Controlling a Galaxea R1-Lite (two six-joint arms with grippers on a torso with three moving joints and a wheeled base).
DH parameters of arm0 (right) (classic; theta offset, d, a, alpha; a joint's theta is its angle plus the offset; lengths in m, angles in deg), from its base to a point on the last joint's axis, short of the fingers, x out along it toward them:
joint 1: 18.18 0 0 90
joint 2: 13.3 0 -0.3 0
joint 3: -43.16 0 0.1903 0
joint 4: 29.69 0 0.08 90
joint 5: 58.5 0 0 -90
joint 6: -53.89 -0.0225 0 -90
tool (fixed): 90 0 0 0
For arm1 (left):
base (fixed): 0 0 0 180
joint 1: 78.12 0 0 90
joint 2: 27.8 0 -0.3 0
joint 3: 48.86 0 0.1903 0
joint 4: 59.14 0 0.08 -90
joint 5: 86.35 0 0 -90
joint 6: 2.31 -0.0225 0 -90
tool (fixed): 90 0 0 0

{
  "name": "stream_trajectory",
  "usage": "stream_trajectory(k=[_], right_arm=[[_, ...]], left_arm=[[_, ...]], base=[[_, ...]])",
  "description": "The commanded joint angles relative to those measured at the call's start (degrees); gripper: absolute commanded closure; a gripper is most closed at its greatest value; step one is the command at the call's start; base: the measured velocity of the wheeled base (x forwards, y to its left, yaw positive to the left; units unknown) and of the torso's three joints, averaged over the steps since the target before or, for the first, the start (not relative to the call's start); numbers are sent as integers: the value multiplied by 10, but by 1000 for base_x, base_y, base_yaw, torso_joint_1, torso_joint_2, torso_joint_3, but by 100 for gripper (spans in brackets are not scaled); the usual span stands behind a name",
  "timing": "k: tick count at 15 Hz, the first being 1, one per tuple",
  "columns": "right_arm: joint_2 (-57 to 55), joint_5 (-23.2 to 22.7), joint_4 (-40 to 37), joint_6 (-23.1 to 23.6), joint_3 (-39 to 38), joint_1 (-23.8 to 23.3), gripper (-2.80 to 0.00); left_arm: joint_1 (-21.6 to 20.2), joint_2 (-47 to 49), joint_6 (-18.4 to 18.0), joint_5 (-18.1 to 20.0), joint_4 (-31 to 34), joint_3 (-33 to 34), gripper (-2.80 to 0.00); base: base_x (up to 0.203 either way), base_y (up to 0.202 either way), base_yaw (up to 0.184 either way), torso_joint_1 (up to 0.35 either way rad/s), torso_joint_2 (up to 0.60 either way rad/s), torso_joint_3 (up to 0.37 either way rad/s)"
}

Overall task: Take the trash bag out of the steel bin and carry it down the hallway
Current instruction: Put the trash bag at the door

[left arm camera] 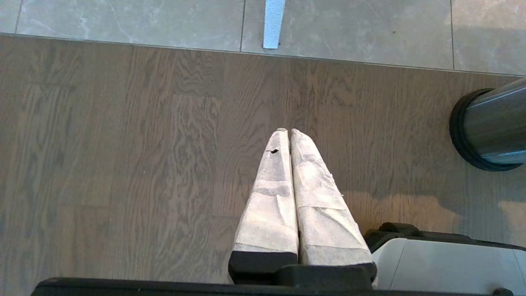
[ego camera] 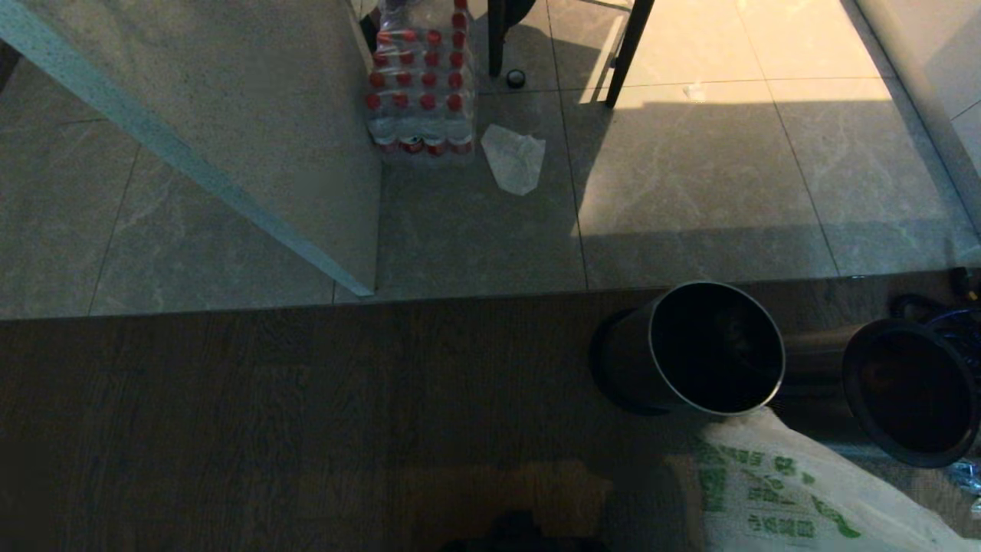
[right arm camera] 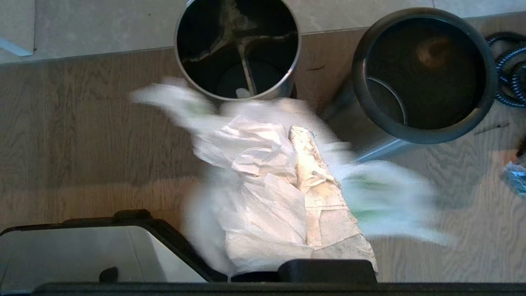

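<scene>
On the dark wood-grain floor (ego camera: pixel 306 414), close to the seam where it meets glossy marbled tiles (ego camera: pixel 690 192), stands the steel bin (ego camera: pixel 693 349), a small round cylinder with a bright rim and a dark inside. The head view shows only a corner of the trash bag (ego camera: pixel 774 491) just in front of the bin: thin, translucent white plastic with green print. The right wrist view shows what holds it: the right gripper (right arm camera: pixel 294 135), its cloth-wrapped fingers (right arm camera: pixel 316 181) pressed together, pinches the crumpled film, whose edges smear out in blur to both sides, out of the bin and above the wood. That view also looks straight down into the bin, where reflections streak the inner wall. Beside it stands a second bin (ego camera: pixel 912 391), black-rimmed and round, with a coiled blue-and-black cable (right arm camera: pixel 509 70) next to it.

Only the head view reaches farther onto the tiles: a shrink-wrapped pack of red-capped bottles (ego camera: pixel 421 84), a flat white scrap (ego camera: pixel 515 157), and dark furniture legs (ego camera: pixel 628 50).

The left wrist view shows the left gripper (left arm camera: pixel 286 132) over bare wood, its wrapped fingers closed tip to tip on nothing.
</scene>
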Motion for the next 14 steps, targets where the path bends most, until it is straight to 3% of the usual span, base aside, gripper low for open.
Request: stream_trajectory(k=[1,6,14], right_arm=[[0,0,0,0,0,0,0],[0,0,0,0,-1,0,0],[1,0,0,0,0,0,0]], left_arm=[[0,0,-3,-1,2,0,0],[0,0,1,-3,0,0,0],[0,0,4,-2,-2,1,0]], base=[[0,0,0,0,0,0],[0,0,0,1,1,38],[0,0,0,3,2,190]])
